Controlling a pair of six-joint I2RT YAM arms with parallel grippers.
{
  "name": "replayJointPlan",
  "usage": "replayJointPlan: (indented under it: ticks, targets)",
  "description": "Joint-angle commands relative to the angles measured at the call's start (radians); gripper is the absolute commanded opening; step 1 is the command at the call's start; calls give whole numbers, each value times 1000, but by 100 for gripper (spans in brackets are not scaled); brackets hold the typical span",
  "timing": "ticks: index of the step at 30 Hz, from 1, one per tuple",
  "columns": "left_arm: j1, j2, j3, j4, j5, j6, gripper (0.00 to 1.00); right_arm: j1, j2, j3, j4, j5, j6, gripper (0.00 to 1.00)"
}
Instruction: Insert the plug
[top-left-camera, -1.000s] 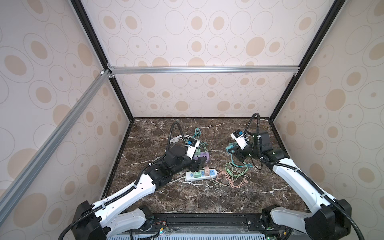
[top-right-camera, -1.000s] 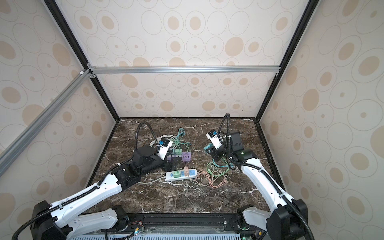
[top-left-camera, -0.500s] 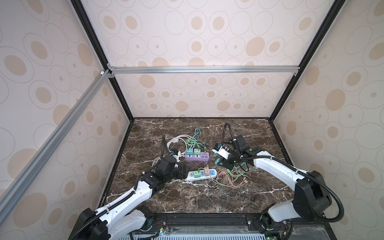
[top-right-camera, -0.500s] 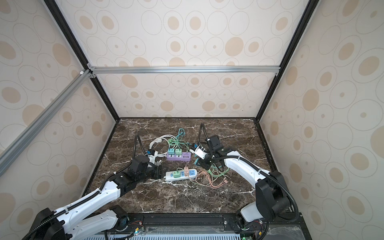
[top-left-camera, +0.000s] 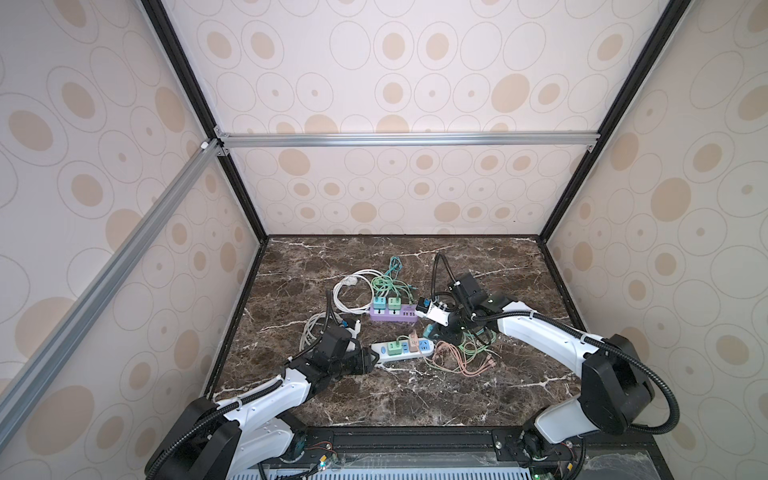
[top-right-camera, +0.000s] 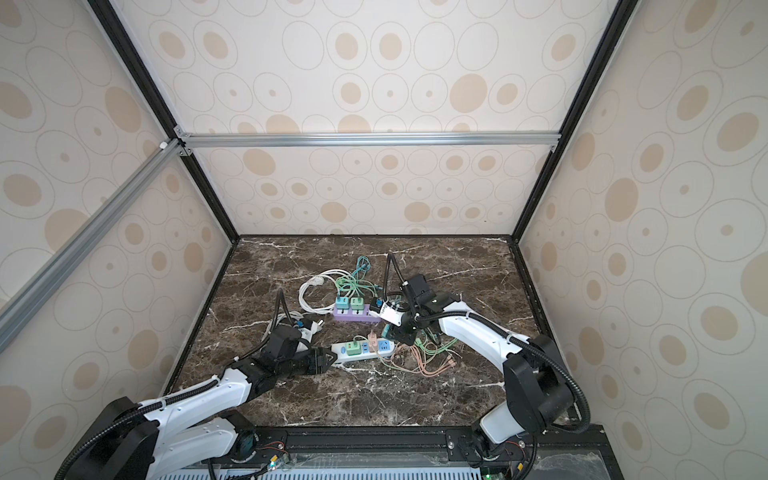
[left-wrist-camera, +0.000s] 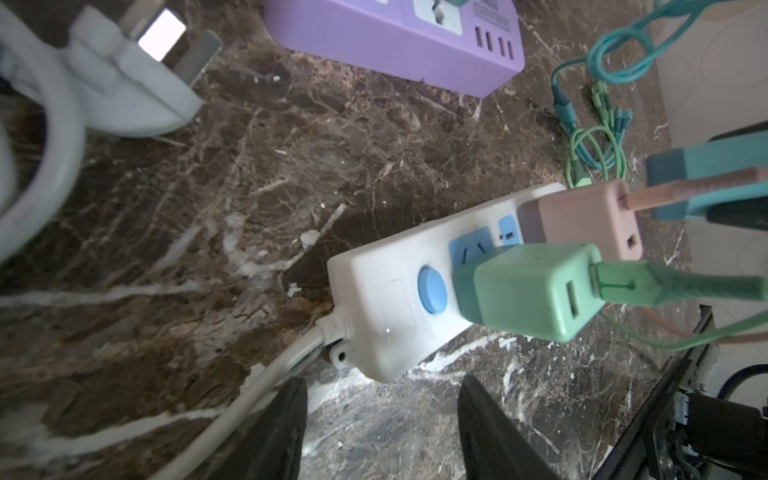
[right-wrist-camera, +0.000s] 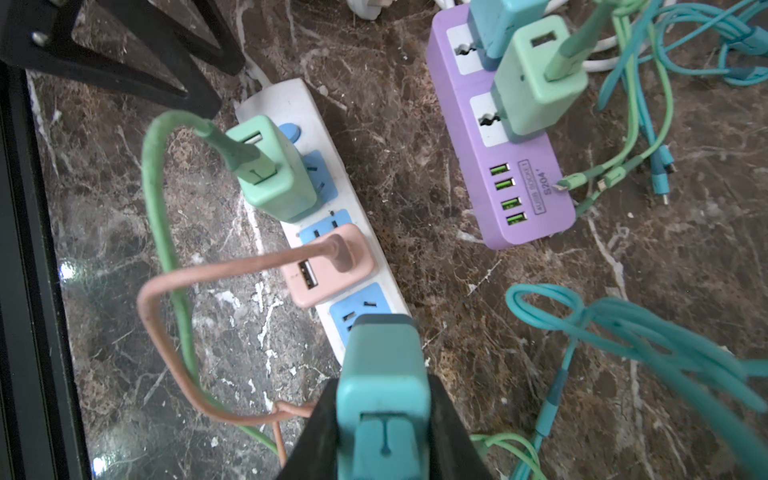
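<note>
The right pincer (right-wrist-camera: 382, 386) is clamped on the teal plug (right-wrist-camera: 382, 353), holding it over the last blue socket at the 3 o'clock end of the white strip (top-left-camera: 379, 349); I cannot tell whether the prongs are in. The left pincer (left-wrist-camera: 381, 395) stands partly open at the strip's 9 o'clock end, low over the bench (top-left-camera: 415, 395), gripping nothing.

This is a robot test booth in a lab. Patterned panels (top-left-camera: 415, 62) at 9, 12 and 3 o'clock, held by black posts (top-left-camera: 245, 199) and aluminium bars (top-left-camera: 407, 139), box in a marble-look worktop (top-left-camera: 374, 399). The left arm (top-left-camera: 266, 395) and the right arm (top-left-camera: 540, 336), both white, rise from a rail (top-left-camera: 415, 438) at 6 o'clock. A white power strip (top-left-camera: 380, 348) and a purple power strip (top-left-camera: 386, 318) lie mid-worktop among loose cables (top-left-camera: 457, 361).
</note>
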Motion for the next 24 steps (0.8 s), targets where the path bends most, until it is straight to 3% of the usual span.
replayJointPlan:
  ticks: [1, 24]
  targets:
    - [8, 14, -7, 65, 22, -27, 54, 11, 8, 18, -33, 14, -57, 19]
    - [38, 209, 10, 177, -9, -6, 26, 47, 71, 52, -76, 48, -122, 18]
